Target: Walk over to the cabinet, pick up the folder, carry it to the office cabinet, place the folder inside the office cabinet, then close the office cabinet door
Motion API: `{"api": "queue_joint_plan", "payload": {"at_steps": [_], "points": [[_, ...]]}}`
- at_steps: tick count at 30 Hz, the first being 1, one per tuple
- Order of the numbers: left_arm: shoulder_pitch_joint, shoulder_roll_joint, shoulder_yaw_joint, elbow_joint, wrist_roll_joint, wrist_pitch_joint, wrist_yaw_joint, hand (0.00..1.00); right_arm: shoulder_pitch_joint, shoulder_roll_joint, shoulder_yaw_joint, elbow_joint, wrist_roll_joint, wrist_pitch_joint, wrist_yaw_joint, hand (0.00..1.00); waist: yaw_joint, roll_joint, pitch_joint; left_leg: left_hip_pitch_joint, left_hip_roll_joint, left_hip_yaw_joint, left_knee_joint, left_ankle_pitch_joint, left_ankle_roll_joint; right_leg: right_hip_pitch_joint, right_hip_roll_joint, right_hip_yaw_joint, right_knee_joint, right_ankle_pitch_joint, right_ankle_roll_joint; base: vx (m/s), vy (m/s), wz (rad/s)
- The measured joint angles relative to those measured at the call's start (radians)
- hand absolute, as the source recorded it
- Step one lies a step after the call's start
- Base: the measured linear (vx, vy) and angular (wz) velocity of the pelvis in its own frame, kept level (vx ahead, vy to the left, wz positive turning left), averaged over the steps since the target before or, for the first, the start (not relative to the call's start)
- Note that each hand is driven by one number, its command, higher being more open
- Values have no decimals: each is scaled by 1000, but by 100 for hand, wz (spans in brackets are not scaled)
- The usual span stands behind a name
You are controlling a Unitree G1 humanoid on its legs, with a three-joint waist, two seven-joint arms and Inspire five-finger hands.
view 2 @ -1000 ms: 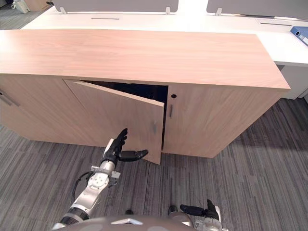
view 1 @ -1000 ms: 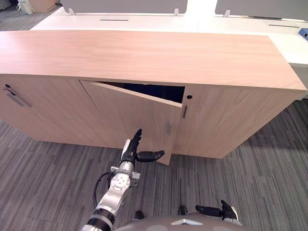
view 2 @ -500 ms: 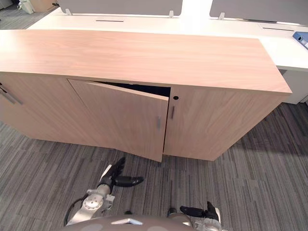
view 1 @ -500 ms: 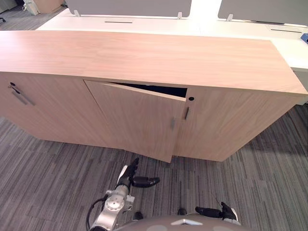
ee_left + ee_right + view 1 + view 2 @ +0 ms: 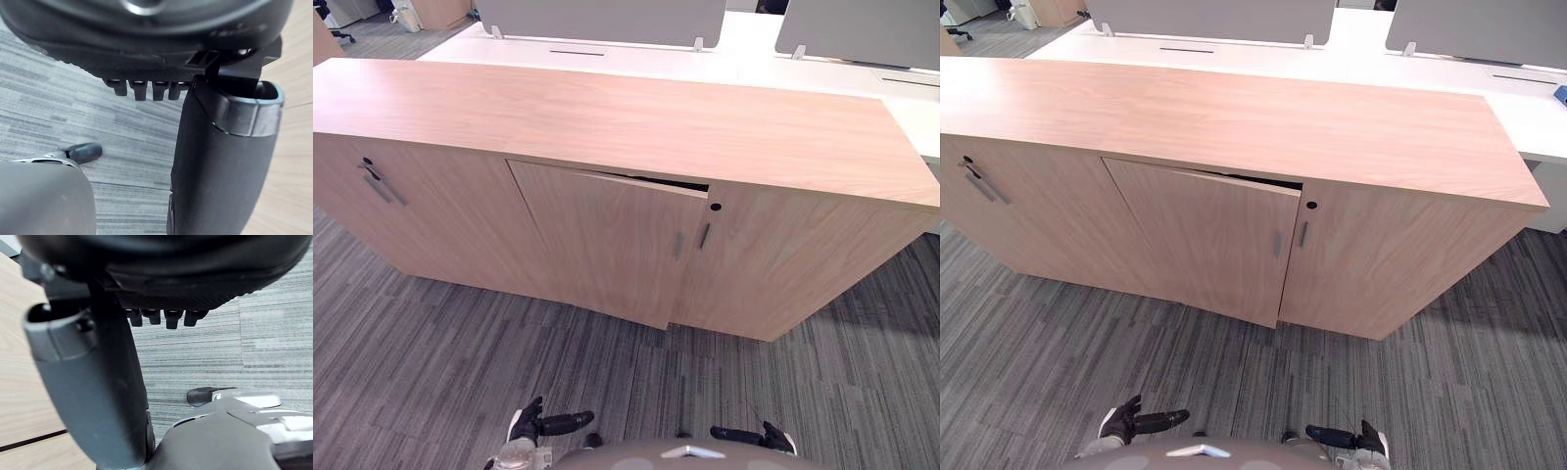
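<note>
Long, low light-wood office cabinet (image 5: 626, 117), upright. Its middle hinged wooden door (image 5: 602, 240) stands slightly ajar, a thin dark gap along the top edge. A slim metal handle (image 5: 678, 245) sits near the free edge.

text: none legible | signs: none | surface: office cabinet (image 5: 626, 127) (plain wood grain throughout)

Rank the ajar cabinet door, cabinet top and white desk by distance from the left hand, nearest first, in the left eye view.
1. Ajar cabinet door, ahead of the left hand.
2. Cabinet top, higher, beyond the door.
3. White desk, at the back.
</note>
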Motion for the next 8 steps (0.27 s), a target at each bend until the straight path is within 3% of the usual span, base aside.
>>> {"api": "queue_joint_plan", "payload": {"at_steps": [8], "points": [[-14, -16, 69, 38, 17, 2, -1, 100, -32, 4, -28, 20, 0, 1, 12, 100, 0, -3, 6, 3, -9, -2, 0, -2, 2, 5, -9, -2, 0, -3, 5, 0, 0, 0]]}}
